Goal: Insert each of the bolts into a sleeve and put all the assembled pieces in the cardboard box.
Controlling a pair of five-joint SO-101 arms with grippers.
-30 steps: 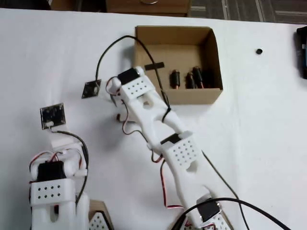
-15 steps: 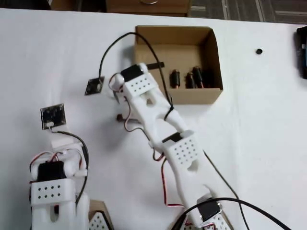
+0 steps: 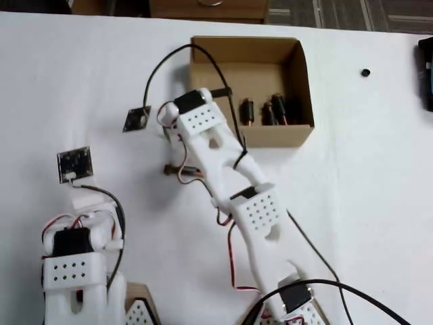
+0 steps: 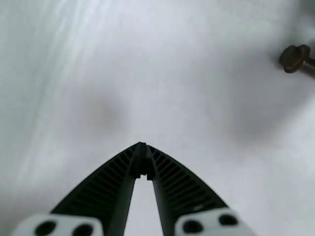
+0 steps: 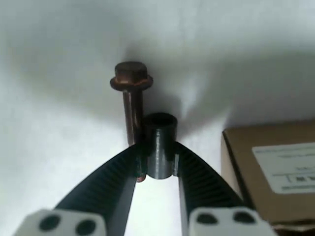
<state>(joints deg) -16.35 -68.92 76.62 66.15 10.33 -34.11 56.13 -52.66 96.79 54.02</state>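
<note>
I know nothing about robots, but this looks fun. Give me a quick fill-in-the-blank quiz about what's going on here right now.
1. The right gripper is shut on a black ____.
2. A copper-coloured bolt lies beside it on the white ____.
3. The left gripper is shut and holds ____.
4. Assembled pieces lie inside the cardboard ____.
Missing words: sleeve, table, nothing, box.

The left arm (image 3: 74,274) and right arm (image 3: 258,215) are white plastic shells dotted with grids of small round holes. Black motors (image 3: 191,100) sit at the joints, trailing red and black cables (image 3: 151,68). The left pincer (image 4: 141,150) and right pincer (image 5: 156,152) have black ribbed fingers (image 4: 183,189) on white bases.
</note>
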